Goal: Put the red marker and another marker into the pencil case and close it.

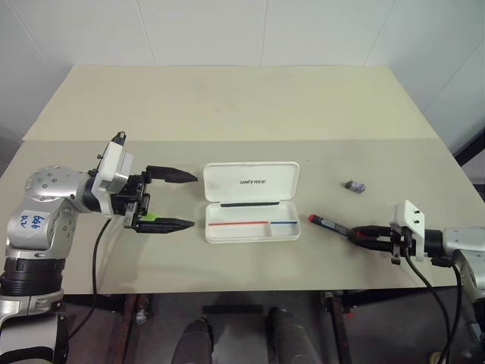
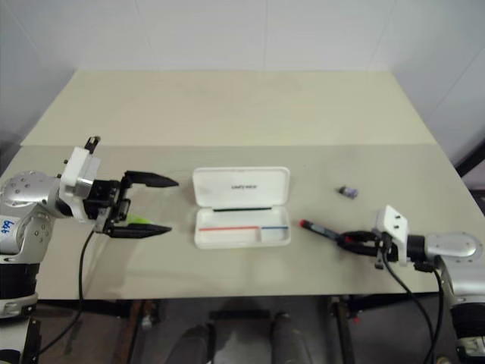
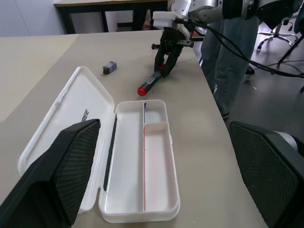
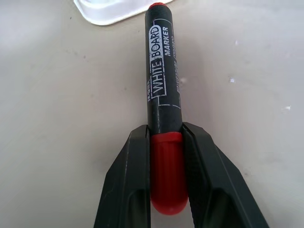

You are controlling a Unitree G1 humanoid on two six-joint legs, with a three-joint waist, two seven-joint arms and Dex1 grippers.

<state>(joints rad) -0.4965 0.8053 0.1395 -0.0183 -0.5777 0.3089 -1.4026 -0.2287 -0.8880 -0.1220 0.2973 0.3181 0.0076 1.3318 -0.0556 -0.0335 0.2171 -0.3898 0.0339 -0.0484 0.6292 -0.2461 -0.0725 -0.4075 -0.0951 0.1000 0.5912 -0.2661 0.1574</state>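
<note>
Presently, we list the following items.
Bench point(image 1: 227, 106): pale beige top; we count every item below on its near half.
Pencil case point(image 1: 251, 202): white, lid laid flat open toward twelve o'clock, tray toward six, at the centre of the near half; a red-and-blue stripe runs along the tray.
Red marker point(image 1: 327, 223): lying on the bench at three o'clock of the case, just beside its tray corner, its far red end toward the case.
Right end effector point(image 1: 362, 233): we see the two black fingers closed on the marker's red cap, barrel lettered "WHITE BOARD MARKER".
Green highlighter point(image 1: 149, 218): at nine o'clock of the case, on the bench.
Left end effector point(image 1: 179, 200): fingers spread wide, holding nothing, the highlighter beside its lower finger.
Small grey-purple object point(image 1: 353, 186): at two o'clock of the case, well apart.
</note>
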